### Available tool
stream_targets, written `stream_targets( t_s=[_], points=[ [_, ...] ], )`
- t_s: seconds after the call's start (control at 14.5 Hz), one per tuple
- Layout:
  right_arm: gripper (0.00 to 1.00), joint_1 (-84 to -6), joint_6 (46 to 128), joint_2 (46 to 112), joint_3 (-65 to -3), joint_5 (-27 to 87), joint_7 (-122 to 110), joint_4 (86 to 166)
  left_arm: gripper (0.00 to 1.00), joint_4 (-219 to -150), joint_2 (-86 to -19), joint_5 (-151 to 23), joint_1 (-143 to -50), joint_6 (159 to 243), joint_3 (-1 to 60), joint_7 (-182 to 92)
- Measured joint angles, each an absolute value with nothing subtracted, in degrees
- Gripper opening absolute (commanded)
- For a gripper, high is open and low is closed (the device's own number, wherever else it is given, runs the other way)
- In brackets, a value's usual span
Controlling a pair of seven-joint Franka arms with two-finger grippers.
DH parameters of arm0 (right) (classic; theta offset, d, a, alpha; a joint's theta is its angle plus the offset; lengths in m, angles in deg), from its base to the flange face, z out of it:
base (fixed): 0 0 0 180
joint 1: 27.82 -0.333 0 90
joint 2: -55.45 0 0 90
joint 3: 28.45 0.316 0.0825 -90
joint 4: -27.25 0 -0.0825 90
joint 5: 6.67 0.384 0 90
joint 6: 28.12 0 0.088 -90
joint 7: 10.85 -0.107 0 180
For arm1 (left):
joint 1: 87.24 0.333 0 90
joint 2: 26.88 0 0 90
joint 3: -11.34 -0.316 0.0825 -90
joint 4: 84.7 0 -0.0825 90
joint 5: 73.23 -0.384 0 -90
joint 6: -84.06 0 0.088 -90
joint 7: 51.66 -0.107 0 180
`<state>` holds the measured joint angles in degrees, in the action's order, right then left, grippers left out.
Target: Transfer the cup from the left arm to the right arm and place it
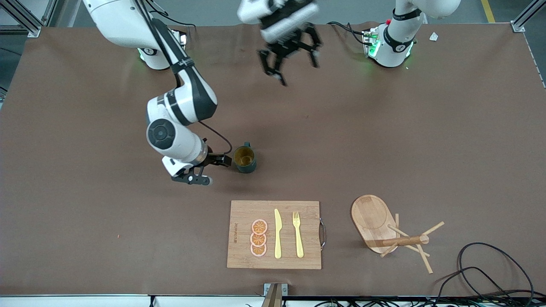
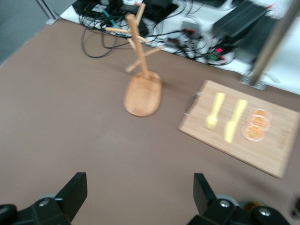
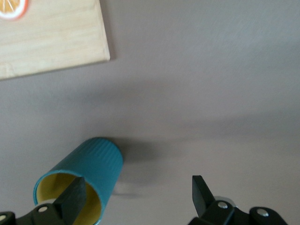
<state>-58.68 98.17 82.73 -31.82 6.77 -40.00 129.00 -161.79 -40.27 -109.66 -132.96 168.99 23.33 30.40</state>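
Standing upright on the brown table (image 1: 85, 213), the small dark teal-green ribbed mug with a loop handle and yellowish-brown inside, the cup (image 1: 245, 158), sits near the table's middle, farther from the front camera than the cutting board. The right gripper (image 1: 207, 169) is low just beside it toward the right arm's end, fingers spread; in the right wrist view one finger (image 3: 72, 199) overlaps the cup's (image 3: 86, 176) rim, but I cannot tell whether it touches. Nothing is pinched. The left gripper (image 1: 290, 64) hangs high over the table's bare part near the bases, fingers spread and empty, its arm moving fast.

In my judgement the placing is still to come, with the right gripper coming down to grasp the cup; the next move calls for bringing its open fingers around the cup without nudging the rim, since a brushed finger could tip or slide the cup.

Nearer the front camera lies a rectangular light wooden cutting board (image 1: 273, 234) carrying three orange slices (image 1: 259, 238), a yellow plastic knife (image 1: 277, 233) and a yellow plastic fork (image 1: 297, 233). Toward the left arm's end stands a bamboo mug tree with an oval base (image 1: 384, 228), and black cables (image 1: 490, 273) coil at the table's edge. None of these stands in the way.
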Motion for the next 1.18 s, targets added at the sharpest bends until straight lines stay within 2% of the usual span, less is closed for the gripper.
stream_targets(
  t_s=[0.41,0.62,0.76,0.9,1.04,1.11,1.18],
  points=[
    [1.0,-62.58,102.33,83.46,-31.87,6.78,-43.78,131.09,1.0,-161.8,-35.51,-94.74,-107.64,170.27,23.42,3.39],
    [0.93,-62.86,104.28,84.83,-31.89,6.78,-43.78,131.86,1.0,-161.63,-34.83,-87.49,-96.08,170.83,23.34,-9.21],
    [0.71,-63.21,108.14,85.71,-31.89,6.78,-43.78,133.4,1.0,-161.64,-34.83,-83.86,-89.74,170.9,23.32,-17.58],
    [0.36,-63.48,110.87,86.42,-31.89,6.78,-43.76,134.99,1.0,-161.62,-34.79,-80.88,-85.52,170.9,23.25,-24.7],
    [0.08,-63.53,111.3,86.92,-31.95,6.78,-43.75,135.25,1.0,-161.68,-34.22,-77.21,-83.55,170.79,21.1,-32.36],
    [0.02,-63.52,111.3,86.95,-32.03,6.78,-43.73,135.25,1.0,-162.08,-33.51,-75.2,-83.18,170.52,18.82,-36.89],
    [0.0,-63.52,111.3,86.94,-32.13,6.75,-43.13,135.19,1.0,-162.93,-32.53,-73.53,-82.79,170.24,16.88,-40.74]
  ],
)
